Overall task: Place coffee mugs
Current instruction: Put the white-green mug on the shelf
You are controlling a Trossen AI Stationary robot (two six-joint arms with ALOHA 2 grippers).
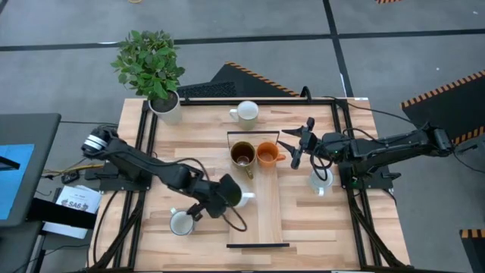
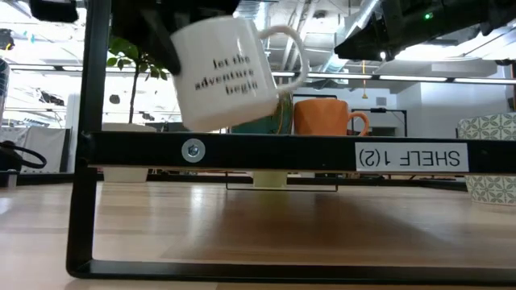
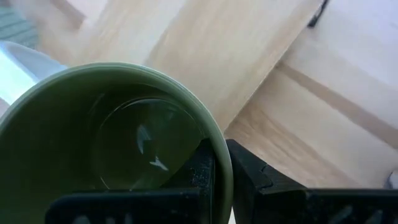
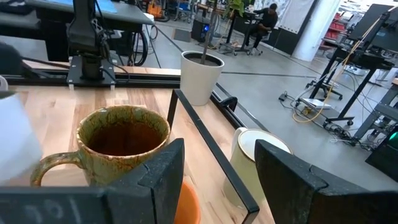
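Left gripper [image 1: 227, 194] at the near left edge of the shelf board [image 1: 267, 205], its jaws closed on the rim of a mug [image 1: 241, 198]. In the left wrist view one finger [image 3: 199, 171] lies inside the green-glazed wall and the other outside; in the low view the same mug shows a white, lettered outside, is off the shelf and tilted, handle pointing right. The bare stretch of shelf lies directly to the right of this mug, with the brown mug [image 1: 242, 153] and the orange mug [image 1: 268, 154] side by side at the far end, so the left arm is the nearer one for a placement. Right gripper [image 1: 297, 147], jaws wide and empty, just right of the orange mug. Other mugs stand on the bench [image 1: 197, 144].
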